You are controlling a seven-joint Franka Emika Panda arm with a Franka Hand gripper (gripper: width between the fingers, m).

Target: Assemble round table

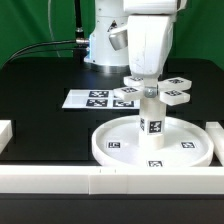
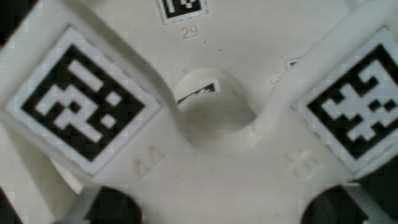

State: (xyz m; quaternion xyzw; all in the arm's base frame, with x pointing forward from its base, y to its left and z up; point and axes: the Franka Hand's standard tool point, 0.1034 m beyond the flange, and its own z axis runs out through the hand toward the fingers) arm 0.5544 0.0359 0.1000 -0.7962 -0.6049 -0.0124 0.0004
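Out to the exterior view's left of the gripper (image 1: 147,80), a short white rail (image 1: 6,134) sits at the table's edge, and bare black tabletop (image 1: 40,105) lies open between it and the arm. Behind and to that same side of the tool the marker board (image 1: 92,99) lies flat. Straight beneath the gripper the short thick leg (image 1: 151,117) stands upright on the middle of the large rimmed disc (image 1: 110,143), whose raised rim circles it with a free white ring of floor all around. The cross-shaped foot (image 1: 150,93) sits atop the leg, right at the fingertips, its tagged arms reaching out past the tool on both sides. In the wrist view the foot (image 2: 205,110) fills the frame, two dark fingers (image 2: 111,206) at the picture's edge; whether they press the part or stand spread I cannot tell. A long front rail (image 1: 110,180) runs close along the disc's near rim, and another rail block (image 1: 216,136) stands just beside the disc on the exterior view's right
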